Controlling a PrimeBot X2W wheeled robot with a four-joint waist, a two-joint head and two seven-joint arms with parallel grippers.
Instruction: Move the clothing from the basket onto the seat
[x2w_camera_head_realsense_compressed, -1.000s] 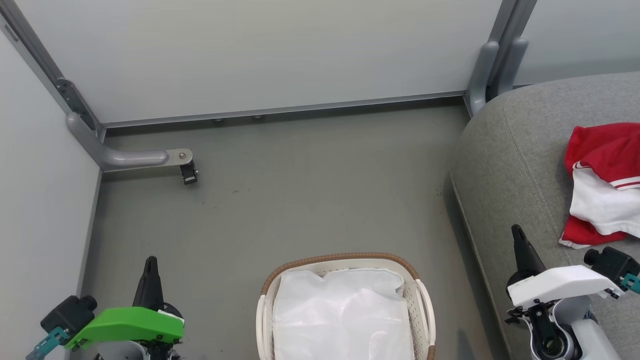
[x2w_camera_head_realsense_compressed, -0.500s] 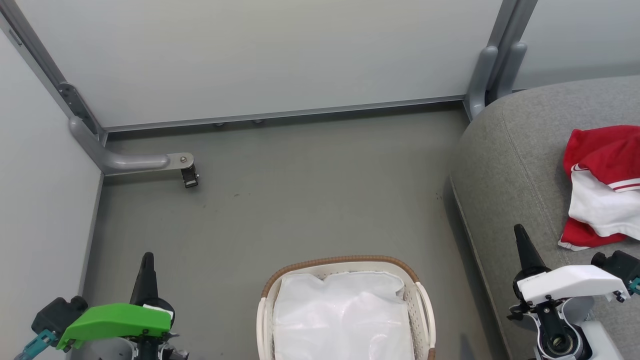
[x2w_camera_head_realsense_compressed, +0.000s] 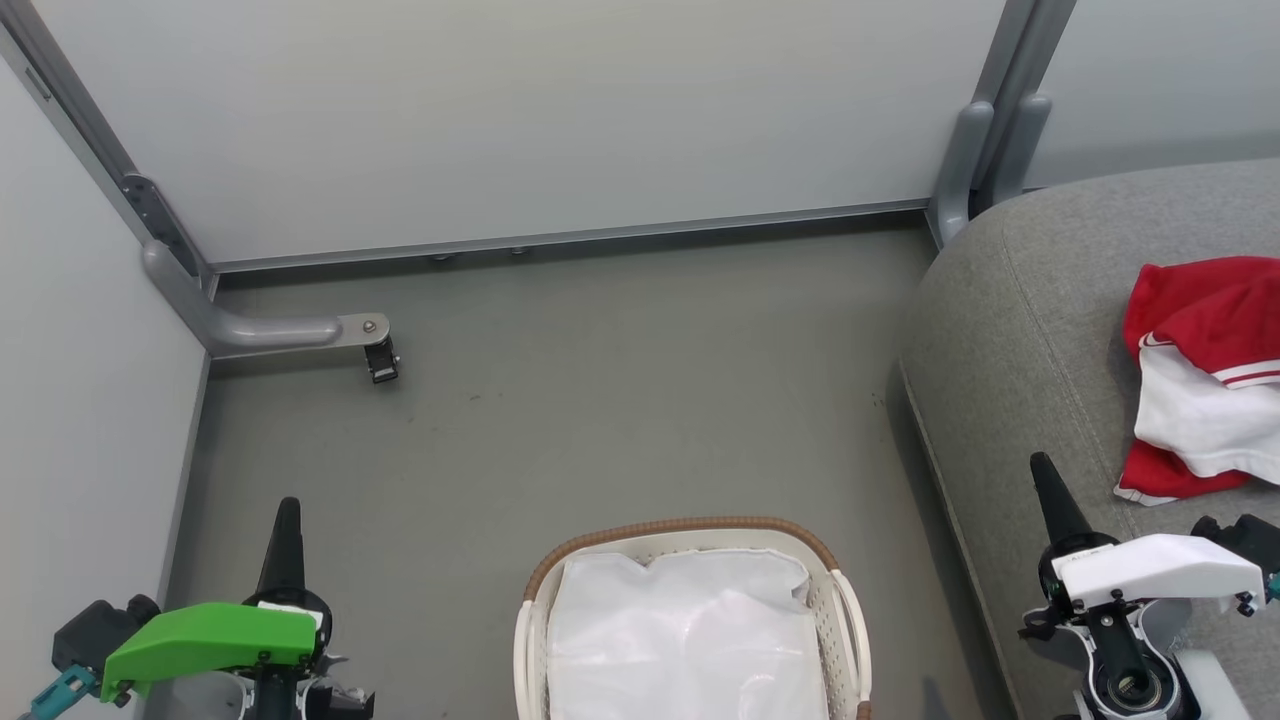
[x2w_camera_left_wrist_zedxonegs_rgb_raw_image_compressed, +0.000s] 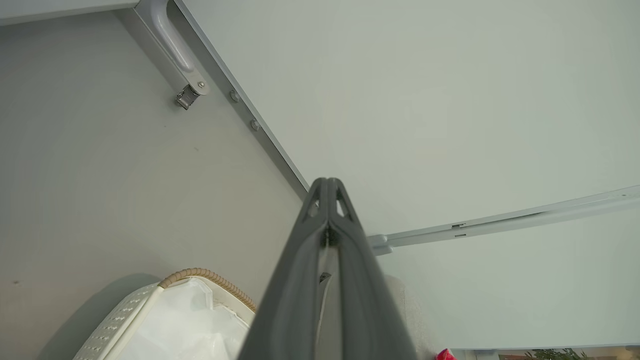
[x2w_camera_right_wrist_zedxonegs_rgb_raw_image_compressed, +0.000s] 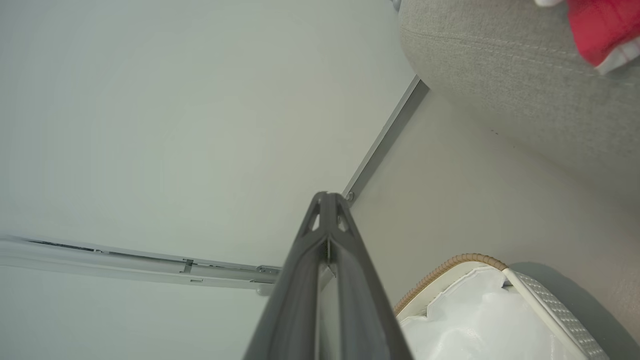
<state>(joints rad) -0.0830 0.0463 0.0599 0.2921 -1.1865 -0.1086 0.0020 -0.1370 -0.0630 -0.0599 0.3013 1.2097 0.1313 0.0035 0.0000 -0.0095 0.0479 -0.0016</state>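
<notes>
Grey floor (x2w_camera_head_realsense_compressed: 620, 400), walled by panels (x2w_camera_head_realsense_compressed: 520, 120), parts basket (x2w_camera_head_realsense_compressed: 680, 525) from seat (x2w_camera_head_realsense_compressed: 1020, 330) bearing clothing (x2w_camera_head_realsense_compressed: 1200, 380); left tool (x2w_camera_head_realsense_compressed: 288, 510) and right tool (x2w_camera_head_realsense_compressed: 1042, 465) closed.

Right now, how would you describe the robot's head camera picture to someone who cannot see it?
A red and white jersey lies on the grey seat at right; the white basket at bottom centre shows a plastic liner. The left gripper and right gripper, both shut and empty, flank the basket.
</notes>
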